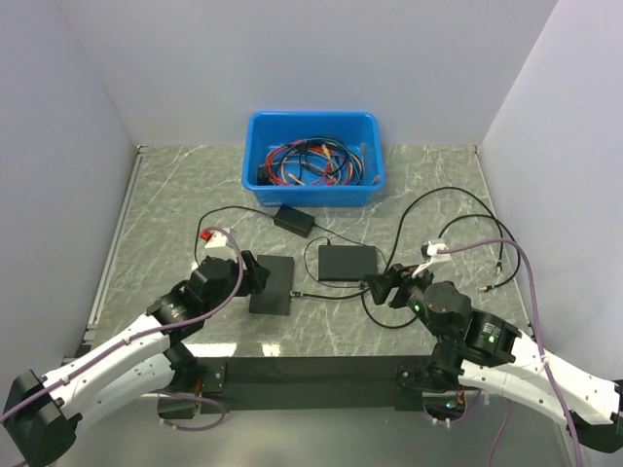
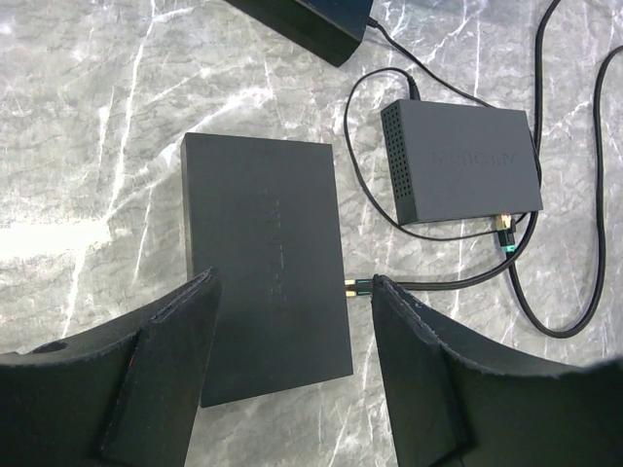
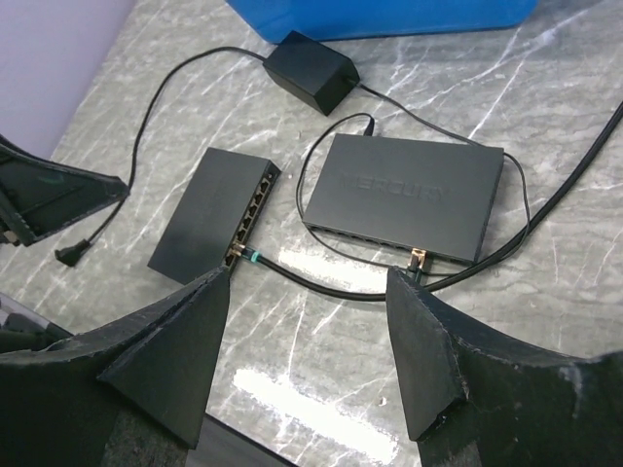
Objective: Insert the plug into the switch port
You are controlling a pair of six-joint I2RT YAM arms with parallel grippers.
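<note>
The plug (image 3: 237, 256) is a small connector with a brass tip and a green band on a thin black cable. Its tip sits against the end port of the small black switch (image 3: 209, 212). It also shows in the left wrist view (image 2: 352, 287) at the edge of that switch (image 2: 263, 253), and in the top view (image 1: 300, 293). Another cable's brass-tipped end (image 3: 419, 260) is at the larger black switch (image 3: 404, 195). My left gripper (image 2: 292, 282) is open and empty, straddling the small switch from above. My right gripper (image 3: 310, 274) is open and empty, above the cable between the switches.
A black brick-shaped adapter (image 1: 293, 220) lies behind the switches, and its thin cable ends in a loose black connector (image 3: 68, 255) at the left. A blue bin (image 1: 313, 185) of red, blue and black cables stands at the back. Black cables loop at the right (image 1: 458, 209).
</note>
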